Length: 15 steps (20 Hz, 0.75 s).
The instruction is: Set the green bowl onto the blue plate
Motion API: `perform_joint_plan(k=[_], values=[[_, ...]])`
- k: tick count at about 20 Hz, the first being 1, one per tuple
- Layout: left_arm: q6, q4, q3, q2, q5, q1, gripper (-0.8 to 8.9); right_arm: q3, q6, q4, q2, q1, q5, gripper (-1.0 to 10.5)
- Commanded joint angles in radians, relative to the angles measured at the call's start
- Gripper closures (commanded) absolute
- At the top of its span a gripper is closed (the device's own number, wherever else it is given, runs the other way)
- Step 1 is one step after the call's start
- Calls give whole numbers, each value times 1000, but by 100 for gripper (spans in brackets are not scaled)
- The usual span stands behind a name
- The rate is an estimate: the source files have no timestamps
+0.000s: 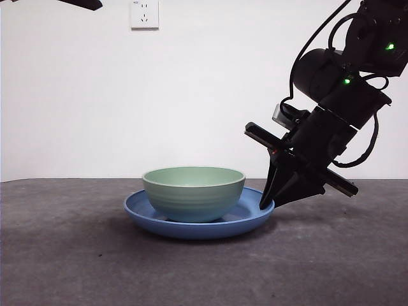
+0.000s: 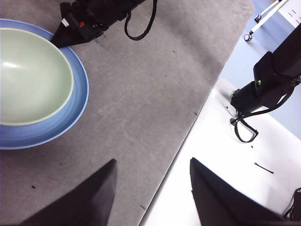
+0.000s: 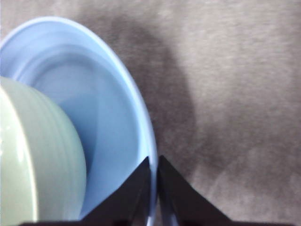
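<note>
The green bowl [image 1: 193, 191] sits upright in the middle of the blue plate [image 1: 191, 228] on the grey table. My right gripper [image 1: 264, 205] comes down from the upper right and is shut on the plate's right rim. The right wrist view shows its jaws [image 3: 154, 162] pinching that rim, with the plate [image 3: 94, 108] and the bowl's ridged side [image 3: 33, 160] just beyond. My left gripper [image 2: 153, 162] is open and empty, high above the table's edge, away from the bowl [image 2: 28, 75] and plate [image 2: 70, 113]. The right gripper [image 2: 59, 40] also shows there.
A white wall socket [image 1: 144, 13] is on the back wall. The grey mat [image 2: 141, 94] ends at a white surface [image 2: 225, 155], where a black arm base [image 2: 268, 84] with cables stands. The left arm shows only as a black tip [image 1: 80, 4] at the top left corner.
</note>
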<state>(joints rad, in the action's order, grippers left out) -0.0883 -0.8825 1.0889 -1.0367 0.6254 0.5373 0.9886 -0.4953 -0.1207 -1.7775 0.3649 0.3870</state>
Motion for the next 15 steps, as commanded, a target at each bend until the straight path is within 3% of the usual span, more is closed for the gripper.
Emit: perform_joint_plan(k=[1, 6, 12, 15], values=[[-12, 8, 6, -7, 4, 6, 564, 27, -13, 12, -13, 5, 4, 941], [-12, 8, 6, -7, 4, 6, 564, 27, -13, -3, -13, 6, 4, 772], [-12, 8, 6, -7, 4, 6, 564, 27, -8, -31, 39, 4, -23, 771], [-12, 8, 6, -7, 4, 6, 564, 27, 44, -92, 139, 4, -70, 771]])
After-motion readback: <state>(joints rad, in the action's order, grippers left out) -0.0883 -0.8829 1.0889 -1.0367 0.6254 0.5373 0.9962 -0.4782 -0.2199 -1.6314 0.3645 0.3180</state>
